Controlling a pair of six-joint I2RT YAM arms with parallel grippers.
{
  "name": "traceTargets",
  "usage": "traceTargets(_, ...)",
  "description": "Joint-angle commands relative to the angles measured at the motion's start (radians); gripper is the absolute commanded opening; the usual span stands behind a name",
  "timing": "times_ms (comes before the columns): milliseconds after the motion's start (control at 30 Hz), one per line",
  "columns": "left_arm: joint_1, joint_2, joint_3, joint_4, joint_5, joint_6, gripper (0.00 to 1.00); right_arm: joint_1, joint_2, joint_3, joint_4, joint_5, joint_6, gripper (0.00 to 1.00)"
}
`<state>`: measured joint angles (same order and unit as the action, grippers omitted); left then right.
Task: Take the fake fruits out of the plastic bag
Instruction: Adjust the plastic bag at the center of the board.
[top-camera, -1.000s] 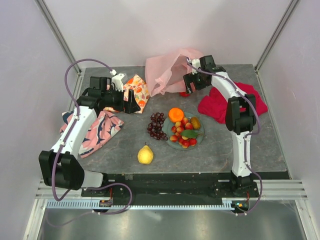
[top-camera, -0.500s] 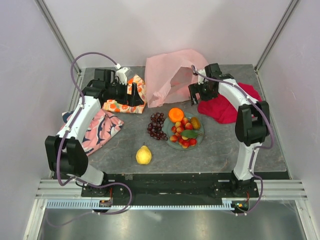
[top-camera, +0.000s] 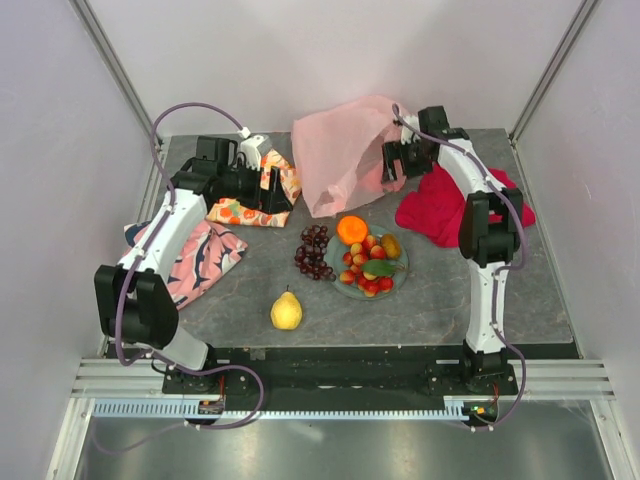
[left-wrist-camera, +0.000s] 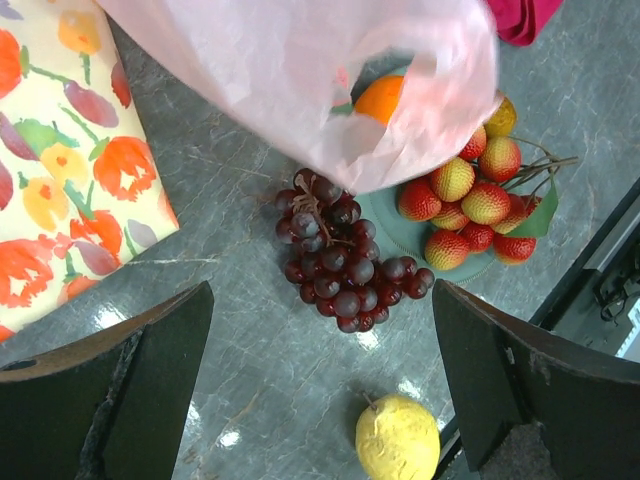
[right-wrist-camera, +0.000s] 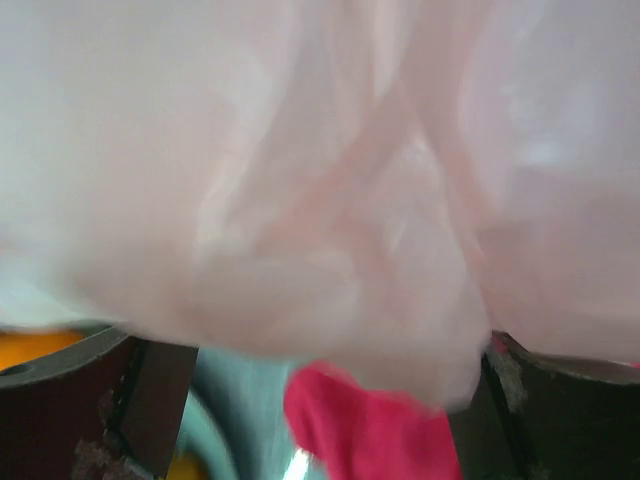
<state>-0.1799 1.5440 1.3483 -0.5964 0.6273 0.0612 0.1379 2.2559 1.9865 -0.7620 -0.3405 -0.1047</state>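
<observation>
while the right gripper (top-camera: 390, 168) stands wide, with only film of the plastic bag (top-camera: 340, 155) draped over it at the bench's rear middle, the bag may slip down onto the fake fruits (top-camera: 368, 262) mid-bench; left gripper (left-wrist-camera: 320, 290) gapes empty.

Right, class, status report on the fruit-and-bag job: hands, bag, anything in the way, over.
Left hand open, empty. Right hand open, against plastic bag, which fills its camera. Fake fruits out on table; bag's inside unseen.

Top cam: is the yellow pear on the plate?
No, the yellow pear lies on the table, apart from the plate.
</observation>
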Motion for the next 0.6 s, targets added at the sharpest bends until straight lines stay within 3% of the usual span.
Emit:
traceTargets(0, -0.015, 0.022, 0.057, 0.023, -0.012, 0.045, 0.97, 0.015, 0.151, 0.329, 0.159, -0.136, 0.026, 0.96)
traceTargets(133, -0.029, 0.042, 0.068, 0.024, -0.027, 0.046, 0.98, 0.069, 0.283, 0.478, 0.323, -0.274, 0.105, 0.98)
traceTargets(167, -0.036, 0.044, 0.072, 0.024, -0.031, 0.048, 0.98, 0.103, 0.310, 0.497, 0.354, -0.376, 0.167, 0.98)
traceTargets(233, -0.044, 0.045, 0.081, 0.018, -0.038, 0.054, 0.98, 0.167, 0.300, 0.523, 0.406, -0.455, 0.180, 0.98)
traceTargets(400, -0.052, 0.045, 0.095, 0.015, -0.038, 0.057, 0.98, 0.216, 0.239, 0.469, 0.429, -0.538, 0.204, 0.98)
traceTargets(567, -0.052, 0.031, 0.107, 0.015, -0.037, 0.058, 0.98, 0.109, 0.052, 0.269, 0.411, -0.650, 0.175, 0.98)
